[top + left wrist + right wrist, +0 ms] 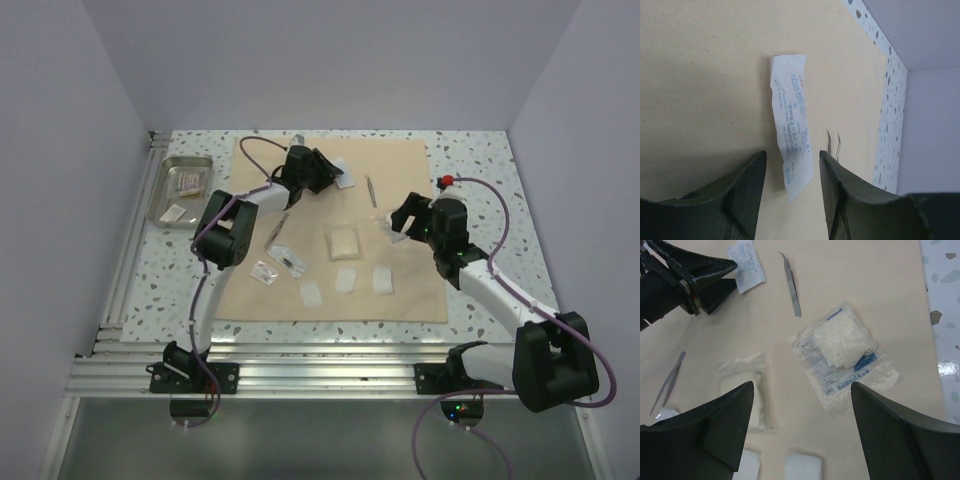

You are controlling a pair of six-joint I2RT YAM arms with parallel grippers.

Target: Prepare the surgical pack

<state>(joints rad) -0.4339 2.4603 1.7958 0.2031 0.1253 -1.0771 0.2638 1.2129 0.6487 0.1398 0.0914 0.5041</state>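
The tan cloth wrap lies spread flat on the table. The small steel tray stands off the cloth at the far left, with a few packets in it. My left gripper is open low over the cloth's far part. Its fingers straddle a white printed packet and are closing on it. My right gripper is open and empty above a clear packet of folded white gloves. A gauze packet lies by its left finger.
Steel tweezers lie between the two grippers and show in the right wrist view. Forceps, small packets and three white pads lie on the cloth's near half. White walls enclose the table.
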